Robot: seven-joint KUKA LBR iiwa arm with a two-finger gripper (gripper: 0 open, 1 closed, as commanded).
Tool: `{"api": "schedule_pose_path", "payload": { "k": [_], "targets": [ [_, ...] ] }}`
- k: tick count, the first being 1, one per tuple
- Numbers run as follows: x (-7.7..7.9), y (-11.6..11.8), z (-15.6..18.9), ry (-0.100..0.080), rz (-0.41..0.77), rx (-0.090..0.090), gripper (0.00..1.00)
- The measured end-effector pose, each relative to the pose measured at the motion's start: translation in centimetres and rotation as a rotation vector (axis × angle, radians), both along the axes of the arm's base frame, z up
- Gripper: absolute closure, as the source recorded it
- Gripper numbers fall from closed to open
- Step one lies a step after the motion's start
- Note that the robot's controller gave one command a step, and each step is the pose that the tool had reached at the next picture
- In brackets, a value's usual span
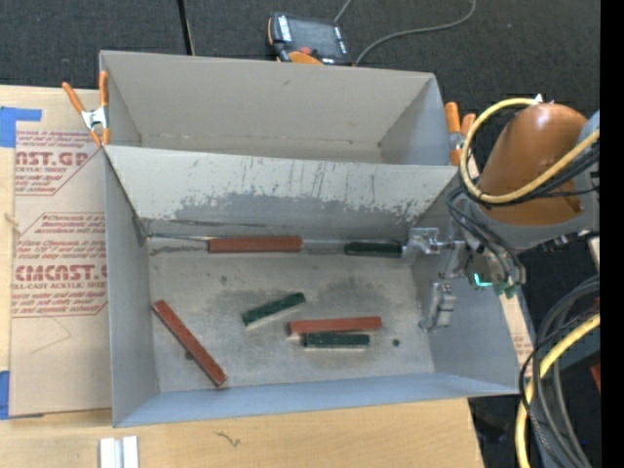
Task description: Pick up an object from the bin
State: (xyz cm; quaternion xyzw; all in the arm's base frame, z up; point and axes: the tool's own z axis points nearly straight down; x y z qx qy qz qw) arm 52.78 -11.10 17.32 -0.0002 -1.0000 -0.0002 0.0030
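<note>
My gripper (435, 279) hangs near the bin's right wall, above the floor. Its two metal fingers stand apart, one (423, 241) toward the back and one (441, 312) toward the front, and nothing is between them, so it is open. A short dark green bar (372, 250) lies against the back wall just left of the rear finger. Left of the front finger, a red-brown bar (334, 327) lies side by side with a dark green bar (337, 340).
Another green bar (273, 308) lies tilted in the middle of the floor. A long red-brown bar (253, 245) rests along the back wall, and one more (188, 343) lies diagonally at the front left. The arm's orange cover and cables are at the right.
</note>
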Motion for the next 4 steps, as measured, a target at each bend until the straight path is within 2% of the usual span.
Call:
{"api": "schedule_pose_path", "payload": {
  "k": [1, 2, 3, 4],
  "targets": [
    [1.7, 1.3, 4.2, -0.013, 0.022, -0.001, 0.0],
    [-0.6, 7.2, -9.9, 0.001, 0.222, 0.003, 0.0],
    [-0.3, 7.0, -9.5, -0.006, 0.22, 0.0, 1.0],
    [-0.1, 6.4, 6.3, -0.016, 0.284, -0.002, 1.0]
  ]
}}
